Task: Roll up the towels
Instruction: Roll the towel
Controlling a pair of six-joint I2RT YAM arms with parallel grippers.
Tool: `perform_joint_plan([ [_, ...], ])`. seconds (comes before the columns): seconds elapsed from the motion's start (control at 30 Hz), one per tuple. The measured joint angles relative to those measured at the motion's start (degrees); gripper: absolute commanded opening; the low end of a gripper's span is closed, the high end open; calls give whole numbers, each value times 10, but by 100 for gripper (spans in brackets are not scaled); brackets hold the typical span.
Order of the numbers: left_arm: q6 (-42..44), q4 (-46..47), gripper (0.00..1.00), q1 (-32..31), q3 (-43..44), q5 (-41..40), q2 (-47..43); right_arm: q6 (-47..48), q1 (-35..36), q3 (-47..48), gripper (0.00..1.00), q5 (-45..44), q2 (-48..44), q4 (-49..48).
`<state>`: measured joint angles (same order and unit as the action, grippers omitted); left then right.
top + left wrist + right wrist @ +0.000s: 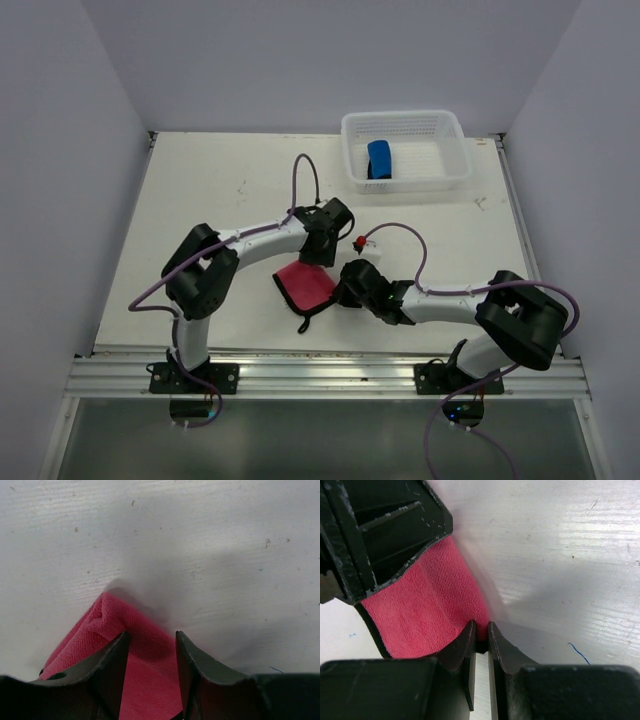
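The pink-red towel (305,285) lies partly folded on the table between the two arms. My left gripper (318,256) is at its far edge; in the left wrist view its jaws (151,637) stand open astride a folded corner of the towel (100,625). My right gripper (340,290) is at the towel's right edge; in the right wrist view (481,626) it is shut on the towel's edge (420,610). The left gripper's body (385,530) sits just beyond. The blue towel (380,160) lies rolled in the white basket.
The white mesh basket (450,150) stands at the back right of the table. A small red and white part of the right arm shows just behind its gripper. Purple cables loop above both arms. White walls close in the table.
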<state>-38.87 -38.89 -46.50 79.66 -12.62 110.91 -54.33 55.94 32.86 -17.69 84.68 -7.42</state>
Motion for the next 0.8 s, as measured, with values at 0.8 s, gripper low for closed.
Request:
perform_joint_plan([
  [0.8, -28, -24, 47, -13, 0, -75, 24, 5, 22, -6, 0, -9, 0, -17],
])
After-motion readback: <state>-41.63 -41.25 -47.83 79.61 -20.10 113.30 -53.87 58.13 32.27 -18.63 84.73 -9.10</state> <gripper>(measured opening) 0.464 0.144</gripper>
